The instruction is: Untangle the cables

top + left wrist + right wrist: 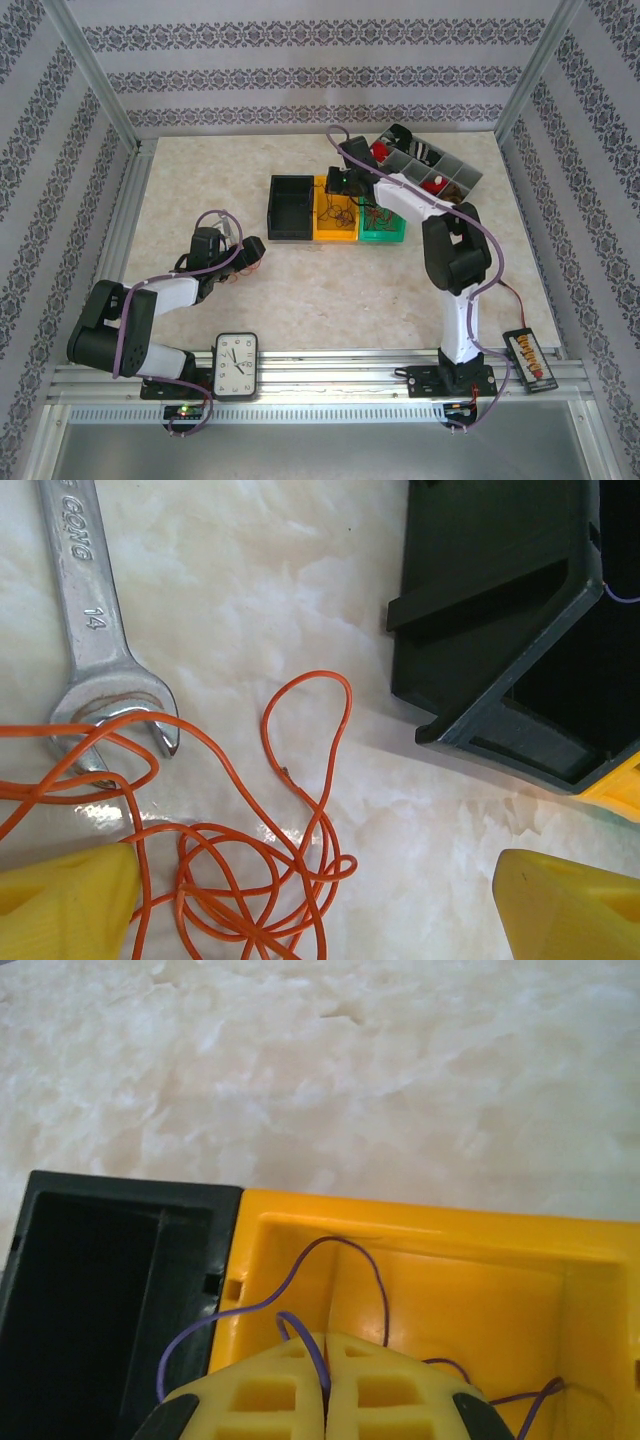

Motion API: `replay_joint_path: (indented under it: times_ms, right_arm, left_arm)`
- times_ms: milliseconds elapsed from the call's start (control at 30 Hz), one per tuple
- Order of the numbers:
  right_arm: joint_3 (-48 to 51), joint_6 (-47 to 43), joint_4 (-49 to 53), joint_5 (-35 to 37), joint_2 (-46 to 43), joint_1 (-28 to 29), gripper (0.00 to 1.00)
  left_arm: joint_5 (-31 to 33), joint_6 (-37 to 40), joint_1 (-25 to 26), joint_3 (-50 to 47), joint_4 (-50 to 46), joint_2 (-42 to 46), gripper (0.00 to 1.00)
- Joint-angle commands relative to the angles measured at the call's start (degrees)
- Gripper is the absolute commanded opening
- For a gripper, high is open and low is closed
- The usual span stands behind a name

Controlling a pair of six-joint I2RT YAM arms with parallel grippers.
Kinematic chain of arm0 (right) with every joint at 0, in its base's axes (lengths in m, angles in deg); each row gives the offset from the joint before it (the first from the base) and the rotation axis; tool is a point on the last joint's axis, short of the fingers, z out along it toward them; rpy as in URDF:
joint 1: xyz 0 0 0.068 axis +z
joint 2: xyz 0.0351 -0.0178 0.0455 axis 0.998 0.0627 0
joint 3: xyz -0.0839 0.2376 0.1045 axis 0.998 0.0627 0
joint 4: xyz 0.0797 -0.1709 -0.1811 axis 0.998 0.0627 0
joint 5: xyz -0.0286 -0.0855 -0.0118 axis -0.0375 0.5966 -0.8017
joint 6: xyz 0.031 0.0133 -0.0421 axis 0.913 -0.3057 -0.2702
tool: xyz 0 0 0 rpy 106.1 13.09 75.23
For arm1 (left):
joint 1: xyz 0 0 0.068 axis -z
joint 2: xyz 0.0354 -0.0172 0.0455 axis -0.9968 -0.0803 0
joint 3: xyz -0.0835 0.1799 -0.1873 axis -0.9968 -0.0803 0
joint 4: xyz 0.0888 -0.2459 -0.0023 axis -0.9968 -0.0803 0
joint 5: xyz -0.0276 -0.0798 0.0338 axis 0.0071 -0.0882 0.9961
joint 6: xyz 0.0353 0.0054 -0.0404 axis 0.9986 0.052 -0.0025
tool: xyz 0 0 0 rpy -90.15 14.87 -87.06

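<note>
Wrench (85, 610), black bin (480, 560) flank orange cable (305, 855); tabletop (300, 580) between bare.

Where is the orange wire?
In the left wrist view, the orange wire lies at bottom left, crossing the wrench head, left of the black bin.

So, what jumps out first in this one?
A tangle of orange cable sprawls on the marble table under the open left claw, one loop lying across the head of a steel spanner. Over the yellow bin, the right claw is shut on a dark blue cable that arcs up from it.
</note>
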Motion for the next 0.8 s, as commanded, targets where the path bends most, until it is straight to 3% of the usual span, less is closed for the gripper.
replay_joint_path:
  times_ms: [0,167,367,467,600,767]
  right_arm:
    - [-2.46,-0.14,0.89,3.65,1.29,-0.41,0.08]
    - [-2.73,-2.45,3.72,10.13,1.22,0.68,0.10]
    - [-0.88,-5.94,4.42,9.67,-2.59,2.35,0.32]
    - [1.80,-6.14,2.72,9.78,-6.51,2.52,0.37]
    - [4.01,-4.75,1.72,6.74,-9.63,2.58,0.38]
    - [4.20,-2.96,2.62,-0.69,-8.85,3.18,0.38]
  left_arm:
    - [0.13,1.05,0.11,0.36,-2.52,0.94,0.91]
    - [-0.37,1.13,0.19,1.31,-2.85,0.18,0.88]
    - [-0.22,0.70,0.42,1.90,-2.61,-0.85,0.81]
    - [-0.35,0.65,0.61,2.29,-2.43,-1.47,0.79]
    - [-0.40,0.48,0.90,2.51,-1.54,-2.43,0.76]
    - [-0.92,-0.35,1.22,2.43,0.80,-3.92,0.64]
